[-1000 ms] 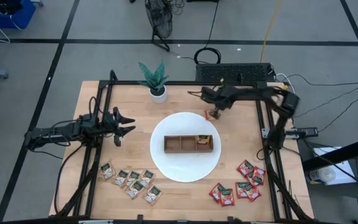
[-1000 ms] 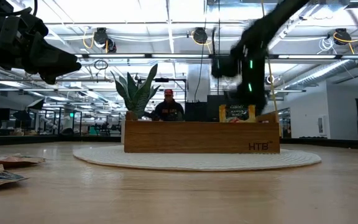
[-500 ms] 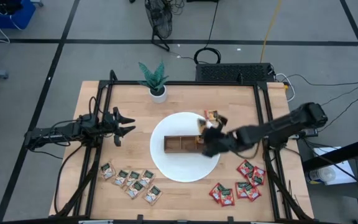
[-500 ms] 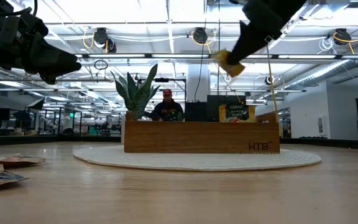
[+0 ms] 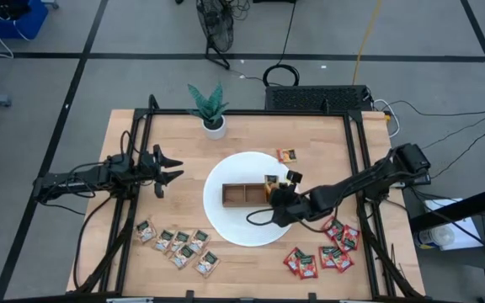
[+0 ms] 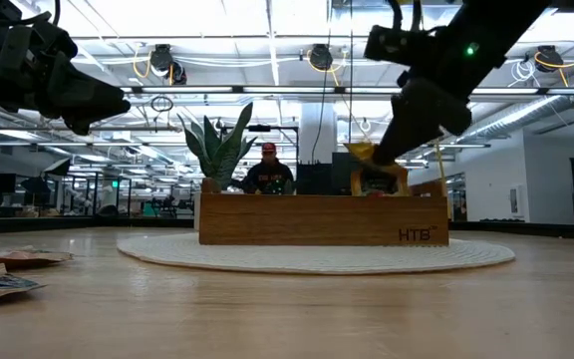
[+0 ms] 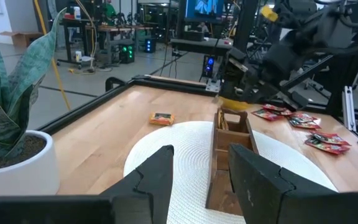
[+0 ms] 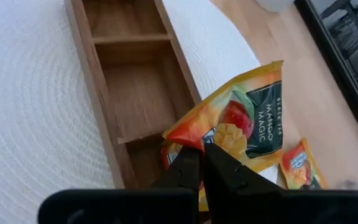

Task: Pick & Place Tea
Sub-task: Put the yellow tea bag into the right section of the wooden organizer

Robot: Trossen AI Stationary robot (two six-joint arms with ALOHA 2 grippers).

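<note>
My right gripper (image 5: 278, 195) is shut on an orange-yellow tea sachet (image 8: 241, 118) above the right compartment of the brown wooden tray (image 5: 244, 194). In the low view the sachet (image 6: 370, 157) hangs just over the tray's top edge. Another orange-yellow sachet (image 6: 379, 180) stands in that compartment. A third one (image 5: 287, 155) lies flat on the table beyond the mat. My left gripper (image 5: 172, 168) is open and empty at the table's left side, clear of the tray. My right gripper pinches the sachet by one corner (image 8: 188, 140) between its two fingers. The fingers slant down from the table's right side. The sachet is lifted clear and tilted, and most of it sticks out past the fingertips over the tray's right compartment.
The tray stands on a round white mat (image 5: 226, 223). Several pale beige sachets (image 5: 179, 246) lie at the near left and several red ones (image 5: 327, 250) at the near right. A potted plant (image 5: 210, 109) stands at the far edge.
My right gripper has gone from the far edge, where the loose orange sachet lies, toward the near edge with a sachet in its fingers. It has then come down over the tray's right compartment. The sachet now hangs lower, just above the tray.
</note>
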